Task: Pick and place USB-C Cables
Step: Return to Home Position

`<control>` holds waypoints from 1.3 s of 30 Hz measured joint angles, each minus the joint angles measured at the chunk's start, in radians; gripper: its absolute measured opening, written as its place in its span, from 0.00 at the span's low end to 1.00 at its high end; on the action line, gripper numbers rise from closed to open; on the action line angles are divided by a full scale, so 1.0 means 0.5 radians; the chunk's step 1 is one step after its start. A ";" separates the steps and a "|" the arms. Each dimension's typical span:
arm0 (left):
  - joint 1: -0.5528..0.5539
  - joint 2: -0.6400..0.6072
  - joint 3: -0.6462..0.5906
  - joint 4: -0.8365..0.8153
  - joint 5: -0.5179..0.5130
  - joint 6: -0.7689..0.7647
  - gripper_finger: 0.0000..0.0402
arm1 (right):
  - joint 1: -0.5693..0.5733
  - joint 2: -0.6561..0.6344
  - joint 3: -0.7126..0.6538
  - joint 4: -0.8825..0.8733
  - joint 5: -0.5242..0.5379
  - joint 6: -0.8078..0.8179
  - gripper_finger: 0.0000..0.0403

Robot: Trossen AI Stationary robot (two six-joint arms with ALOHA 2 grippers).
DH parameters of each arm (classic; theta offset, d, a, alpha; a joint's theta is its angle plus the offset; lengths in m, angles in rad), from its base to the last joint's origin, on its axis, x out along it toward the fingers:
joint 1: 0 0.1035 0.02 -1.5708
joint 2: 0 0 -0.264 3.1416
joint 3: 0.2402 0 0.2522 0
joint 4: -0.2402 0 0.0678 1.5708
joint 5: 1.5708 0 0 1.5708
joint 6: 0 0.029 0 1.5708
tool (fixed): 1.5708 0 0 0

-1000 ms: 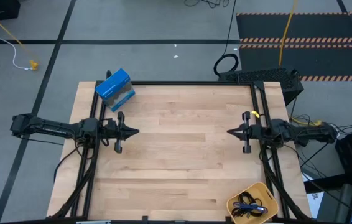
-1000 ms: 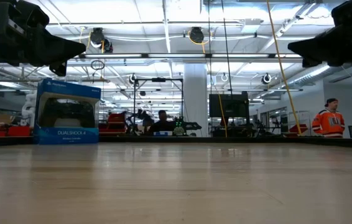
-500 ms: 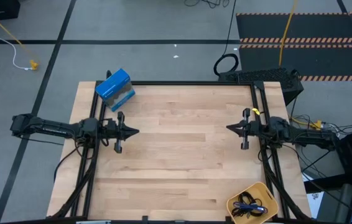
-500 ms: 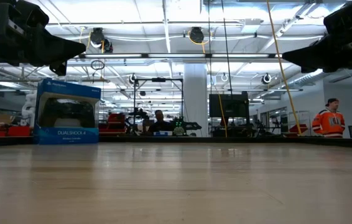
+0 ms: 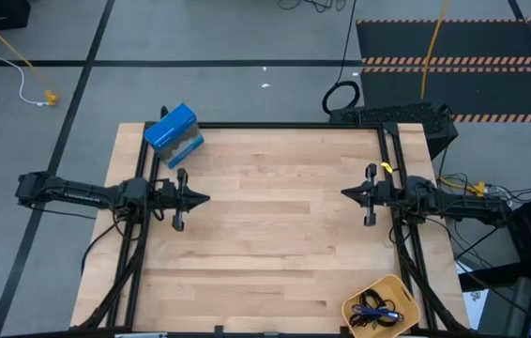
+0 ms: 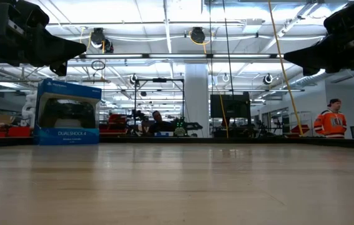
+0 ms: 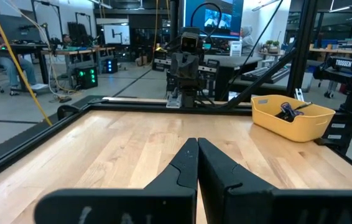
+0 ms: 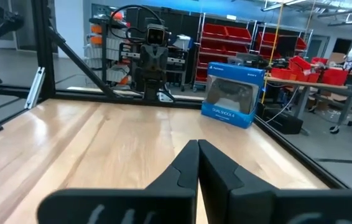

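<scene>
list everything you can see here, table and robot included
table: one, light wood, centre of the high view
blue box: one, blue, top left table corner in the high view
yellow bin: one, yellow, bottom right table corner in the high view
USB-C cables: black and blue-purple, tangled inside the yellow bin; count unclear
person: one, orange top, in the room behind the table
left gripper: shut, empty, raised over the table's left side
right gripper: shut, empty, raised over the table's right side
</scene>
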 joint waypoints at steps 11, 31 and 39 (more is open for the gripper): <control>0.001 0.000 0.000 -0.004 0.000 -0.009 0.01 | 0.000 0.000 0.000 0.003 0.001 0.030 0.00; 0.001 -0.002 0.000 -0.121 -0.064 0.012 0.01 | 0.000 0.000 0.000 0.009 0.004 0.030 0.00; 0.019 -0.004 0.000 -0.118 -0.065 0.023 0.01 | 0.001 0.000 0.000 0.009 0.004 0.030 0.00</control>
